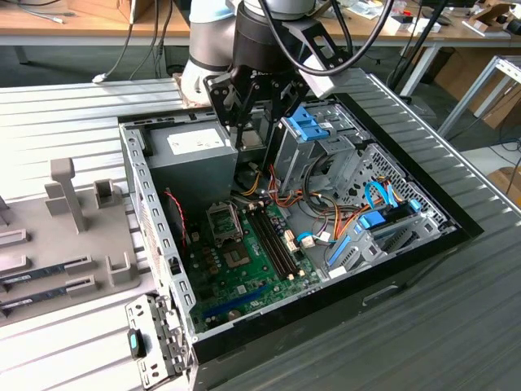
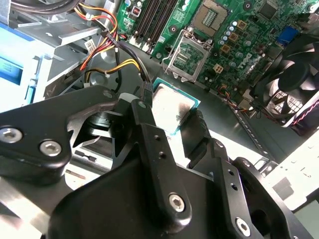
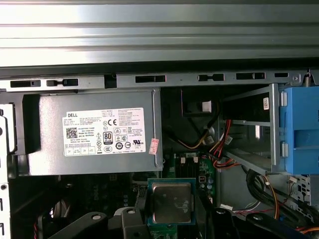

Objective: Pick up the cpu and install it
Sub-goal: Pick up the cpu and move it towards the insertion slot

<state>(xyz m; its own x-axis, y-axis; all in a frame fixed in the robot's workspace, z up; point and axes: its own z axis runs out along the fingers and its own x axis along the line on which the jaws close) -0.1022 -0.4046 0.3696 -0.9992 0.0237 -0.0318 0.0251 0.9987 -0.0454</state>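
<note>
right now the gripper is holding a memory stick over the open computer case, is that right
No, it is not a memory stick: the gripper is shut on the cpu, a flat square chip with a silvery top, as the second wrist view shows. It does hold it over the open computer case.

In the second wrist view, the fingers [image 2: 197, 132] of the black metal gripper [image 2: 169, 119] covered two edges of the small, flat, silvery-grey cpu [image 2: 172, 104] with its thin green rim. In the first wrist view, the blue plastic drive bracket [image 3: 299, 129] ran off the picture's edge.
</note>
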